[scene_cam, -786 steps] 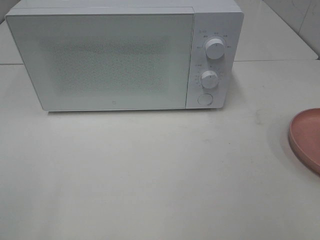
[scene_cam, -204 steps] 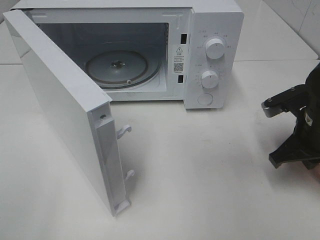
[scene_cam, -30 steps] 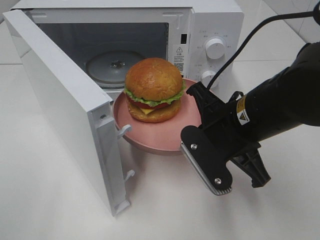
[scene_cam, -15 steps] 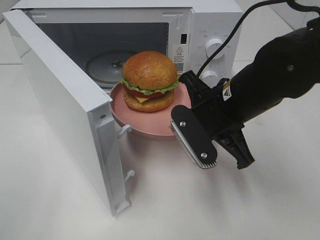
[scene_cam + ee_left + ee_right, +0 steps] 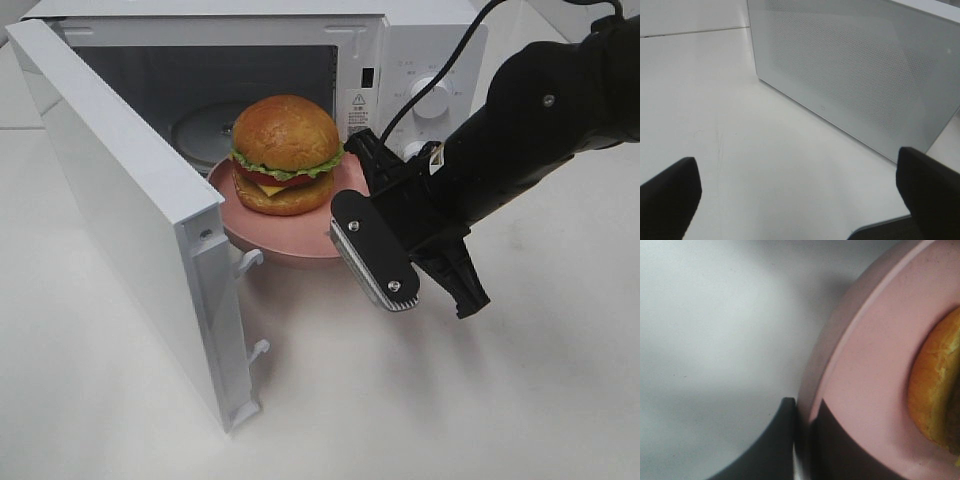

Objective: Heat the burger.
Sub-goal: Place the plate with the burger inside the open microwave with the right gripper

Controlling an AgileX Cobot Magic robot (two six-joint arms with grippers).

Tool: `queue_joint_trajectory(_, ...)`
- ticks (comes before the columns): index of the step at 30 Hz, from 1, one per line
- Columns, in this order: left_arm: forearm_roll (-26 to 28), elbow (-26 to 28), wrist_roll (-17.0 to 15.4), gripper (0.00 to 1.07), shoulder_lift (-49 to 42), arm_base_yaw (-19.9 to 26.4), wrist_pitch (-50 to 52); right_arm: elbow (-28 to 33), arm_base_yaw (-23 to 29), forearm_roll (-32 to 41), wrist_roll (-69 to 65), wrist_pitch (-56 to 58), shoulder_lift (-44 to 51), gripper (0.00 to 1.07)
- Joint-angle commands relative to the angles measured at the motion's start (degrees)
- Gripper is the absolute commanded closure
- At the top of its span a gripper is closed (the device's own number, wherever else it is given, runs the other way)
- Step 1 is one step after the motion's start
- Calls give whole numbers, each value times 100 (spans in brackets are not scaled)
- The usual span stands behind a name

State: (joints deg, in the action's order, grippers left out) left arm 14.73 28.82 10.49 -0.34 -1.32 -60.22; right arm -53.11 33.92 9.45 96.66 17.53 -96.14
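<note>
White microwave (image 5: pixel 425 45), door (image 5: pixel 120 200) swung open; pink plate (image 5: pixel 290 238) hovers at the cavity mouth w/ burger (image 5: pixel 285 150) on top, oven-side of the right gripper (image 5: pixel 804 407), which pinches the plate's rim; left gripper (image 5: pixel 797 200) gapes empty outside the door, so right's nearer

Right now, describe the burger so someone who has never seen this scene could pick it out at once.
Find the white microwave with its door swung open. At its mouth, the fingers of the right gripper hold a flat pink plate by the rim, and the burger sits on it. It is the only domed brown thing there, with green lettuce and yellow-red layers.
</note>
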Motion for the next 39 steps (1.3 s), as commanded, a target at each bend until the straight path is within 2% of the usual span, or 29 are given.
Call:
queue_joint_trajectory(1, -17, -23, -46, 9, -120, -34, 57, -229, -34, 52, 86, -281, -23, 107)
queue_joint_trajectory(22, -11, -23, -46, 9, -115, -34, 57, -1541, -34, 252, 97, 264, -859, 107)
queue_joint_trajectory(39, -11, -23, -46, 9, -109, -34, 57, -2303, -34, -510, -338, 435, -1352, 107)
